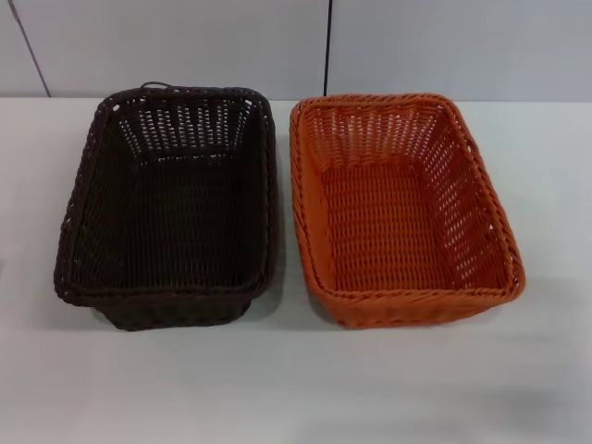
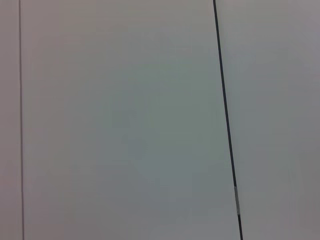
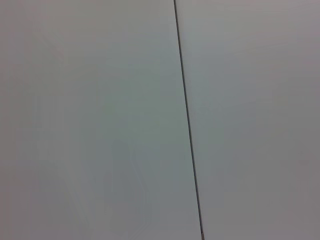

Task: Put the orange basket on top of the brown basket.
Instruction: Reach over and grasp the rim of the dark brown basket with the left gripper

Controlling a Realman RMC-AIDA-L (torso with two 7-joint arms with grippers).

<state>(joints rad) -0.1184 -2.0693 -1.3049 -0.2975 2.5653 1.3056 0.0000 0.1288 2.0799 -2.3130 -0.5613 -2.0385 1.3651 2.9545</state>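
Two rectangular woven baskets, orange basket (image 1: 404,208) beside brown basket (image 1: 171,203).

White table (image 1: 296,388), grey panelled wall (image 1: 185,46)

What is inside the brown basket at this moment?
Nothing: the brown basket shows only its bare woven floor. The orange basket stands beside it on the table. Under either basket is hidden.

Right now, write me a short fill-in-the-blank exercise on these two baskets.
1. The orange basket stands on the robot's ____ side of the brown basket.
2. Both baskets rest on the white ____.
3. Inside, each basket is ____.
4. The number of arms visible in the head view is ____.

Missing words: right; table; empty; zero
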